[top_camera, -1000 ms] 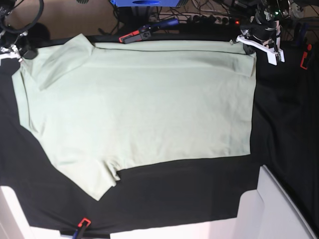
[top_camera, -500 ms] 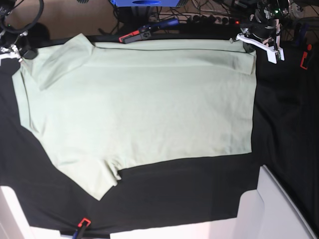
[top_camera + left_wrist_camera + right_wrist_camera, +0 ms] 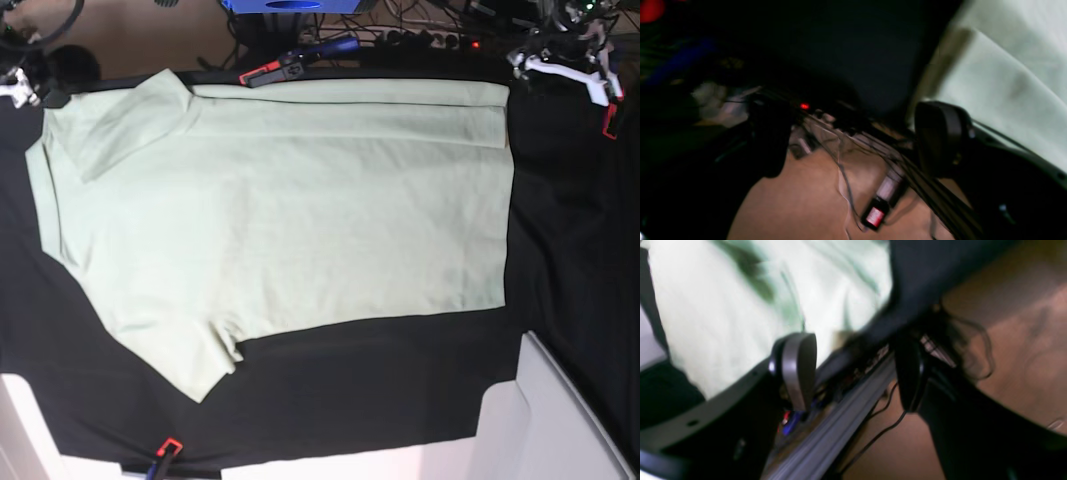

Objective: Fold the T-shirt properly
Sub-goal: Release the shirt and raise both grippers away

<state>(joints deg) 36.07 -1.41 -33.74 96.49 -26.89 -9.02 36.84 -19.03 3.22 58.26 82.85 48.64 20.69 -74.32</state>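
While both sets of jaws stand apart and hold nothing, the left gripper (image 3: 853, 140) and right gripper (image 3: 853, 373) sit off the cloth's far edge. T-shirt (image 3: 280, 210) lies flat on the black table cloth (image 3: 400, 380), its far edge folded over.

Both arms: black housings w/ rounded dark fingers (image 3: 942, 136), pads oval; right arm's near finger (image 3: 796, 368) looks grey. Screw holes in black bracket behind it. White bracket (image 3: 560, 68) on left arm.
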